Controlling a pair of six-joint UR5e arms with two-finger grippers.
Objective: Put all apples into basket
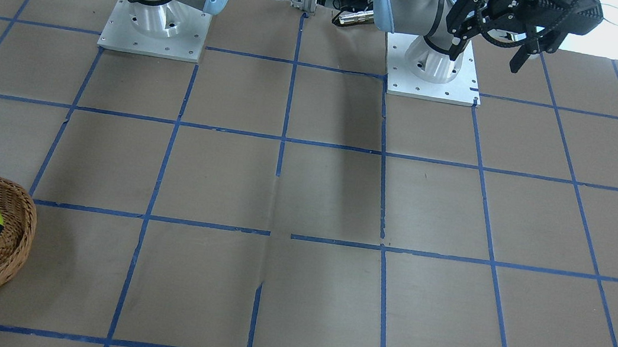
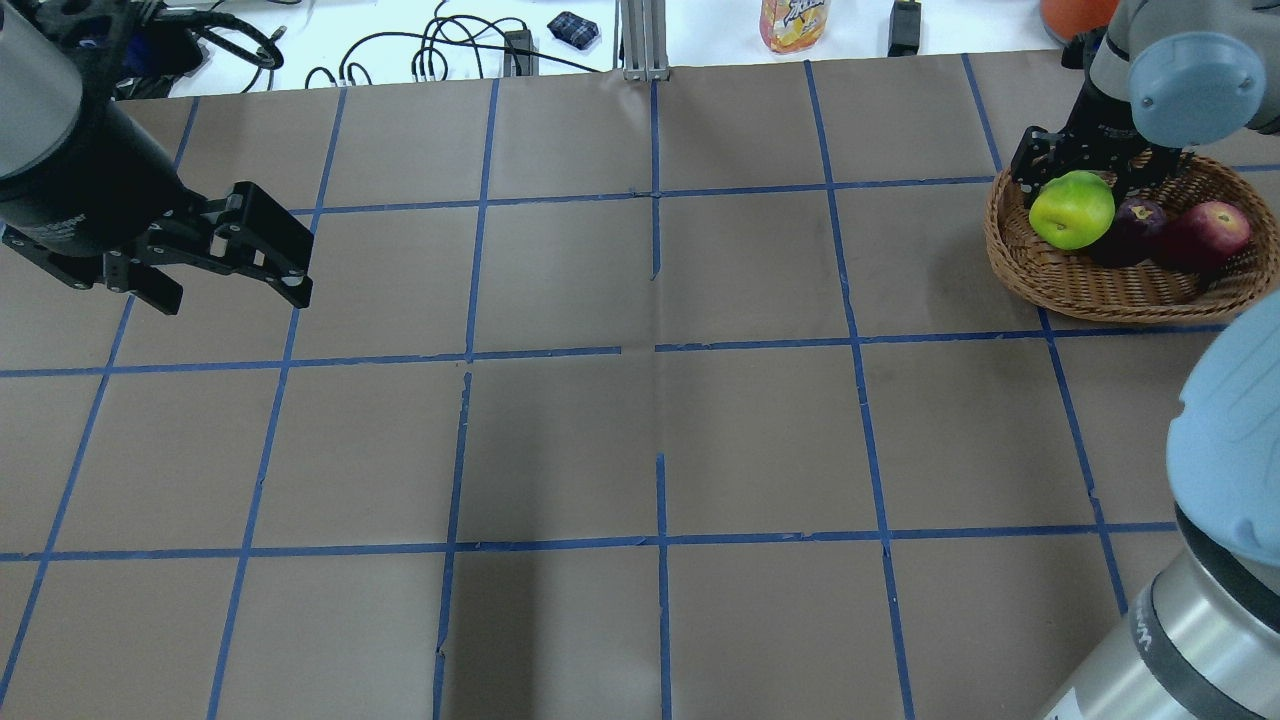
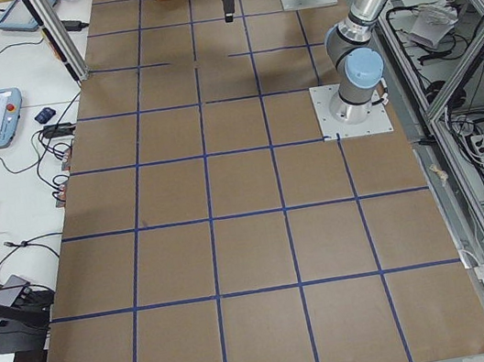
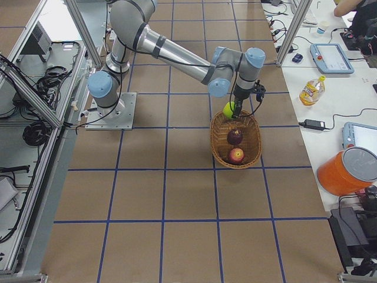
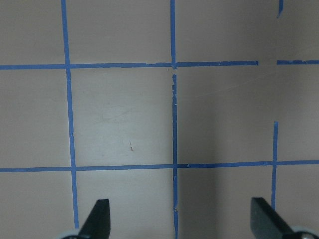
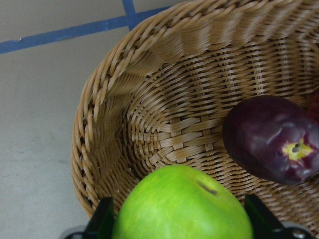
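Observation:
The oval wicker basket (image 2: 1100,300) stands at the table's far right; it also shows in the front view (image 1: 3,270). The purple-maroon apple (image 2: 1135,225) and the red apple (image 2: 1205,232) lie inside it. My right gripper (image 2: 1075,185) is shut on the lime green apple (image 2: 1072,208) and holds it just over the basket's left end. In the right wrist view the green apple (image 6: 182,204) sits between the fingers, with the purple apple (image 6: 271,139) on the weave (image 6: 164,99) below. My left gripper (image 2: 232,298) is open and empty above bare table at the far left (image 5: 179,219).
Both arm bases (image 1: 155,28) (image 1: 433,70) are bolted at the robot's side of the table. My right arm's elbow (image 2: 1230,450) hangs over the near right corner. A juice bottle (image 2: 795,22) and cables lie beyond the far edge.

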